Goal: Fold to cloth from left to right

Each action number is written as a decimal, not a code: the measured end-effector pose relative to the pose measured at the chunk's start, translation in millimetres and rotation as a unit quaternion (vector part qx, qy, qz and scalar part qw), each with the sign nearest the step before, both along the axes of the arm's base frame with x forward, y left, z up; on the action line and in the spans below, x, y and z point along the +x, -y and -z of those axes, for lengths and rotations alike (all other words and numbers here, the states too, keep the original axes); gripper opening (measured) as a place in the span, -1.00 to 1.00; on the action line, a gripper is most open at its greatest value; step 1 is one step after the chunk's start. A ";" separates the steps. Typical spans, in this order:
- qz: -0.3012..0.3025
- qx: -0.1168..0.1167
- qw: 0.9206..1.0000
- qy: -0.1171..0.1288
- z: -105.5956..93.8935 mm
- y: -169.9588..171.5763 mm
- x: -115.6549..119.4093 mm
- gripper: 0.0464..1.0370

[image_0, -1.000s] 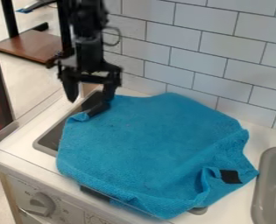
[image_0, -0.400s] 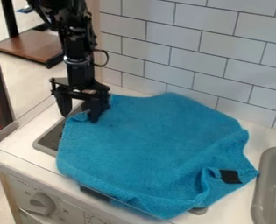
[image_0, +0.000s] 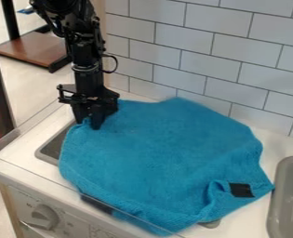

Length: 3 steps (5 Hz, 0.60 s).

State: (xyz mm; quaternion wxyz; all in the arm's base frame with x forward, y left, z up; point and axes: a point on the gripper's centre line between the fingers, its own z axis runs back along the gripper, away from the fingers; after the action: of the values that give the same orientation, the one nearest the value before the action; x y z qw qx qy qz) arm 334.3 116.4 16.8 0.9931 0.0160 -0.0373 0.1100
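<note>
A blue cloth [image_0: 161, 153] lies spread over the counter and the dark recess, its right end folded up near a black tag [image_0: 240, 189]. At the cloth's upper left corner, the black gripper [image_0: 88, 123] points down with its two fingers close together, shut on the cloth's edge. The bit of fabric between the fingertips is hidden.
White tiles [image_0: 204, 56] rise behind the white counter [image_0: 18, 153]. A grey sink basin [image_0: 288, 200] is at the right edge. The recess rim [image_0: 49, 155] shows left of the cloth, and a clear guard runs along the front near a knob [image_0: 44, 216].
The gripper first came down and turned at the cloth's upper left corner, then its fingers closed there. The cloth has shifted slightly to the left.
</note>
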 end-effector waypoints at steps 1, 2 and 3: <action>-0.007 -0.001 1.000 0.004 -0.6 -0.8 0.6 -0.76; -0.033 0.000 0.999 0.008 -6.0 -12.7 -3.3 -0.93; -0.039 -0.006 0.999 0.005 -8.4 -13.7 -6.1 -0.96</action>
State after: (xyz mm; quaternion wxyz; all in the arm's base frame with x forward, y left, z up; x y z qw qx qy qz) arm 328.2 130.1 25.2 0.9879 0.0112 -0.0407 0.1490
